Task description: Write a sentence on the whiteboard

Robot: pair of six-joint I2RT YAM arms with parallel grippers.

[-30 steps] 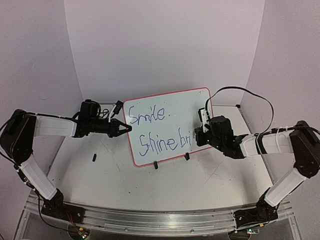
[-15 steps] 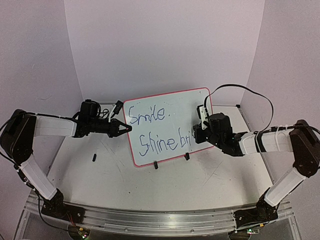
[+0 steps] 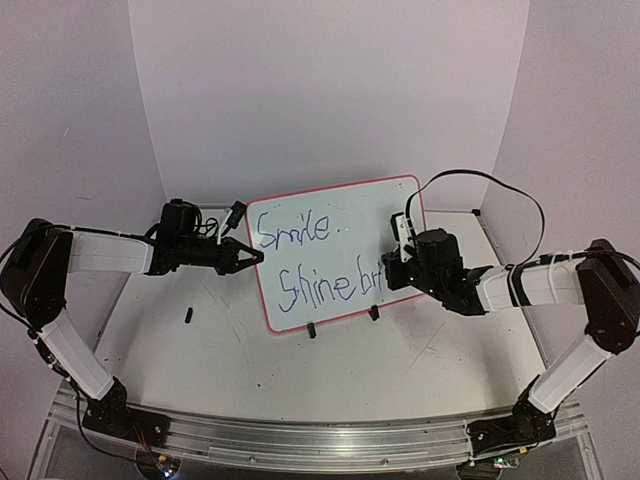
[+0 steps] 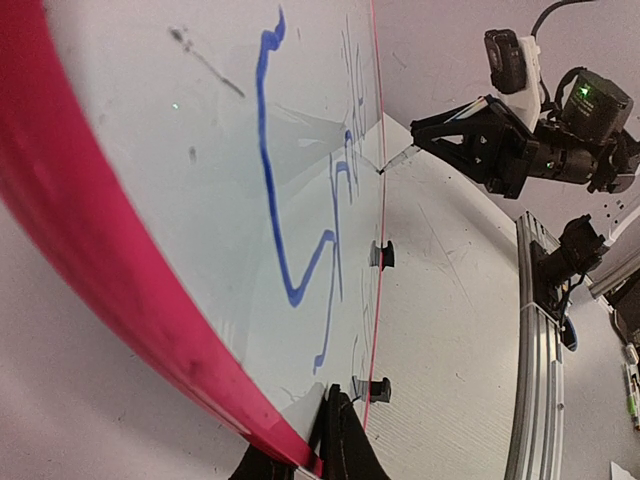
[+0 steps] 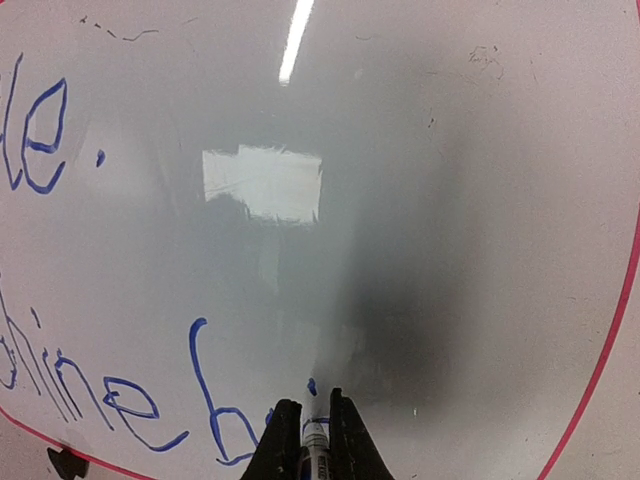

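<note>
The whiteboard (image 3: pixel 340 250) stands tilted on two black clip feet, red-pink frame, blue writing "Smile." and "Shine bri" on it. It fills the right wrist view (image 5: pixel 400 200) and the left part of the left wrist view (image 4: pixel 200 200). My left gripper (image 3: pixel 252 258) is shut on the board's left frame edge (image 4: pixel 120 300). My right gripper (image 3: pixel 396 272) is shut on a blue marker (image 5: pixel 314 440), its tip touching the board just right of the "bri" letters. The marker and right gripper also show in the left wrist view (image 4: pixel 470 130).
A small black piece (image 3: pixel 188 316) lies on the table left of the board. The board's clip feet (image 3: pixel 312 330) rest on the scratched white table. A metal rail (image 3: pixel 300 440) runs along the near edge. Walls close in behind.
My right gripper moved the marker slightly up, then back down and left on the board, extending the last letters of "bri". The left gripper and board stayed still.
</note>
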